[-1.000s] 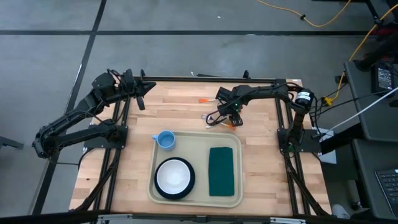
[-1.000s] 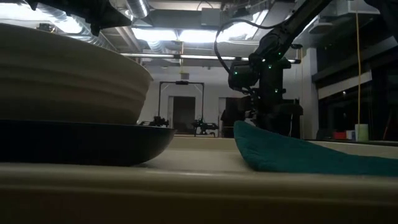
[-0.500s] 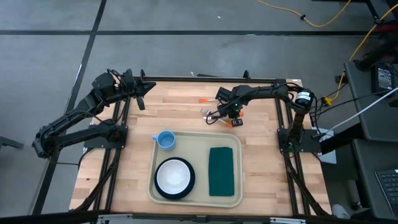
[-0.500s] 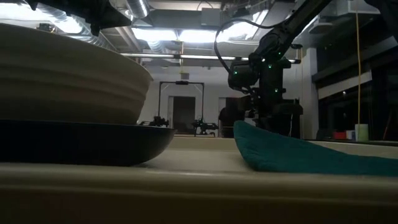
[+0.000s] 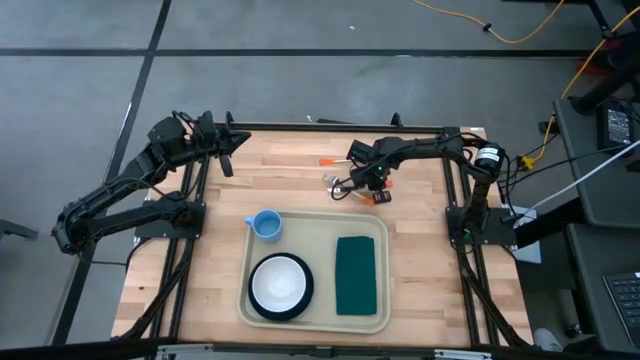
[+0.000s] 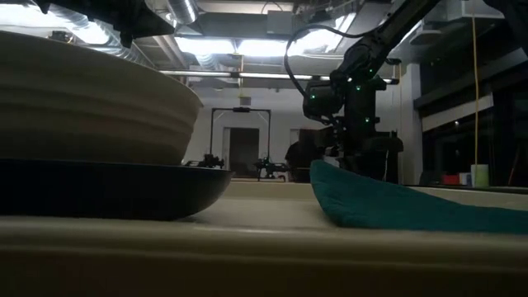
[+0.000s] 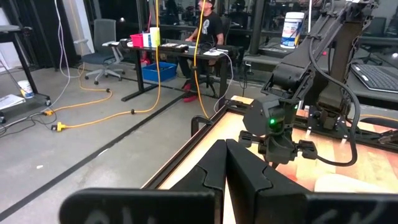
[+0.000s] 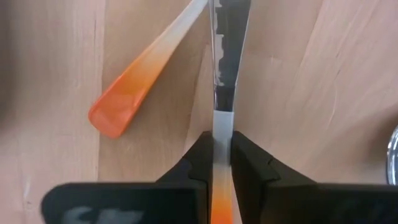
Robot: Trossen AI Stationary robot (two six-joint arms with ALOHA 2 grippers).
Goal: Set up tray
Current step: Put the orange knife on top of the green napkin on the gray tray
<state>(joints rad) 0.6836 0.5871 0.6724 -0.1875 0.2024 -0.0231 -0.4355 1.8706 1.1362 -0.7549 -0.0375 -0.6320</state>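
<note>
Tray (image 5: 314,318) holds one cup (image 5: 266,224), one bowl (image 5: 281,286), one napkin (image 5: 355,274).

This is a robotics lab or workshop. The floor (image 5: 300,90) is bare grey concrete with dark lines across it, and yellow cables (image 7: 155,74) trail over it. A wooden desk (image 5: 290,180) sits in a black metal frame (image 5: 330,127) that carries two dark arms. Farther back a person (image 7: 208,25) sits at a long work desk (image 7: 180,50) crowded with containers, an office chair (image 7: 102,40) nearby. Overhead run exposed ducts and strip lights (image 6: 239,45).
</note>
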